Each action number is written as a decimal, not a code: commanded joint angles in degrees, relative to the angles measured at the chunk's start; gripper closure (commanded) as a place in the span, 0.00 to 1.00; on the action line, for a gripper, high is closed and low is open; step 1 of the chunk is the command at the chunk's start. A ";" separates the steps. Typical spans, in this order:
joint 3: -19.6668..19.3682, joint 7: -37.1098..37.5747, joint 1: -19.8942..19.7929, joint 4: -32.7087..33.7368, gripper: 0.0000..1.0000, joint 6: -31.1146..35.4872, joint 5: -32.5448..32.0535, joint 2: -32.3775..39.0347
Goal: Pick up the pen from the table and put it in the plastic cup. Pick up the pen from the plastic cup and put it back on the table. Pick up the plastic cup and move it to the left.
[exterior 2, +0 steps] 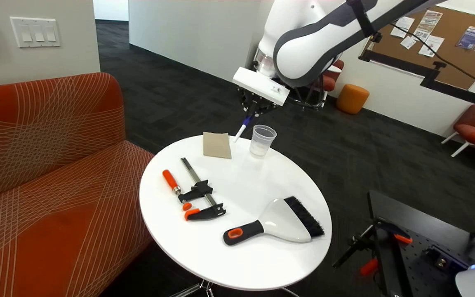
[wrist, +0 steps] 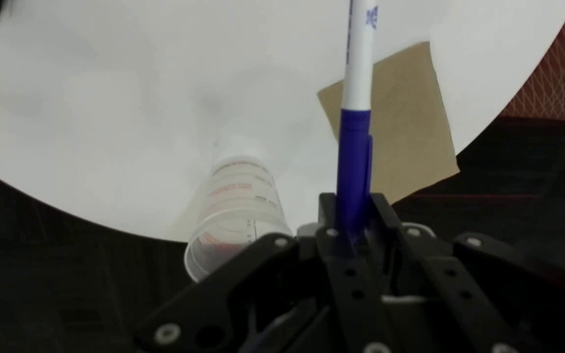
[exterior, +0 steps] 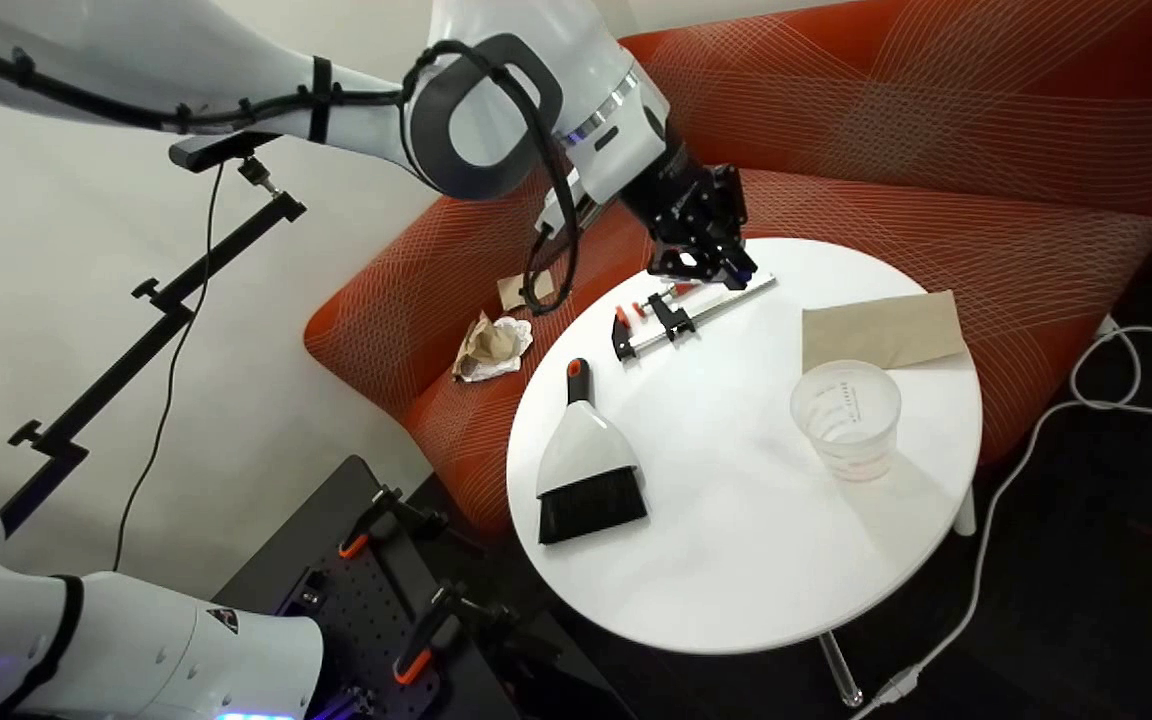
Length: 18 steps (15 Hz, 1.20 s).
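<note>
The pincer (wrist: 353,211) is clenched around the blue-capped pen (wrist: 356,132); the plastic cup (exterior: 848,420) is supported upright on the worktop (exterior: 716,560).

Tabletop (exterior 2: 245,264), round, white. Bears clear plastic cup (exterior 2: 262,141), upright; brown paper (exterior 2: 217,145), partly past edge; orange-handled bar clamp (exterior 2: 202,188); white dustpan (exterior 2: 281,225) with black brush (exterior 2: 304,216).

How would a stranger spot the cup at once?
Find the round white table by the red-orange sofa. Near the table's edge, close to a flat brown paper, the cup stands upright. Unlike the paper, the clamp and the brush, it is see-through, open-topped and printed with small markings.
</note>
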 commanded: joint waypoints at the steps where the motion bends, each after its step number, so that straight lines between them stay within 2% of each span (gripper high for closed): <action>1: -4.39 9.41 4.31 -3.51 0.95 0.00 -8.21 -3.70; 7: -11.25 28.95 9.59 -3.08 0.95 -0.36 -24.78 -3.40; 13: -16.07 48.46 12.33 -1.40 0.95 -2.41 -40.03 -1.48; 15: -16.06 55.40 12.05 -0.99 0.95 -4.66 -45.81 -1.35; 18: -12.65 61.74 9.37 -0.43 0.95 -10.34 -52.94 -1.73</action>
